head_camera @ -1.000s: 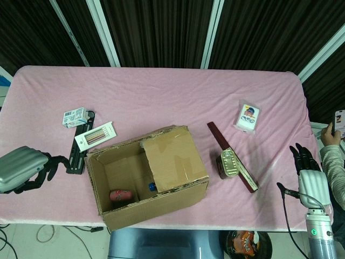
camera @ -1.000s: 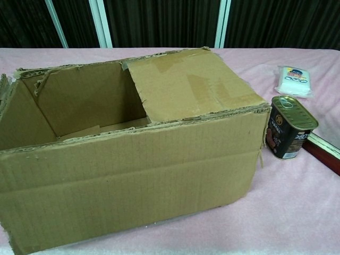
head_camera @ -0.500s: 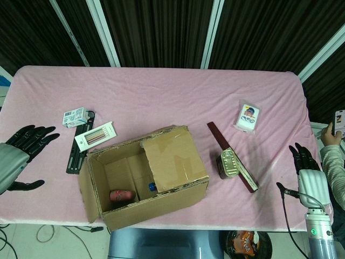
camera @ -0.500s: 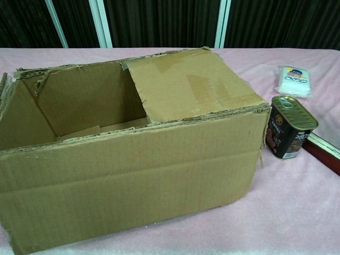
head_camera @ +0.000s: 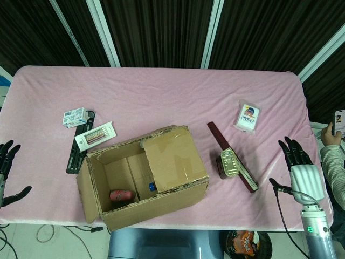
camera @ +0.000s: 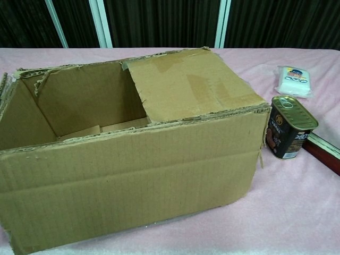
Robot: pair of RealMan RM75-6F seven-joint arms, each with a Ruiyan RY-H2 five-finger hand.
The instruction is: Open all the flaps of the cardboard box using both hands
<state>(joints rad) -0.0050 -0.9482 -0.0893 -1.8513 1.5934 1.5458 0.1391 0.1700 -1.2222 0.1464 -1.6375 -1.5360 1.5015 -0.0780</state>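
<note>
Here we see the cardboard box at the near middle of the tabletop, well apart from our left hand and right hand, both spread wide, holding nothing.

Brown cardboard box on a pink tablecloth, a red thing and a bit of blue inside it, dark tin with a gold top, dark red strip, white packet with a colourful picture, black-fingered hands with silver backs.
</note>
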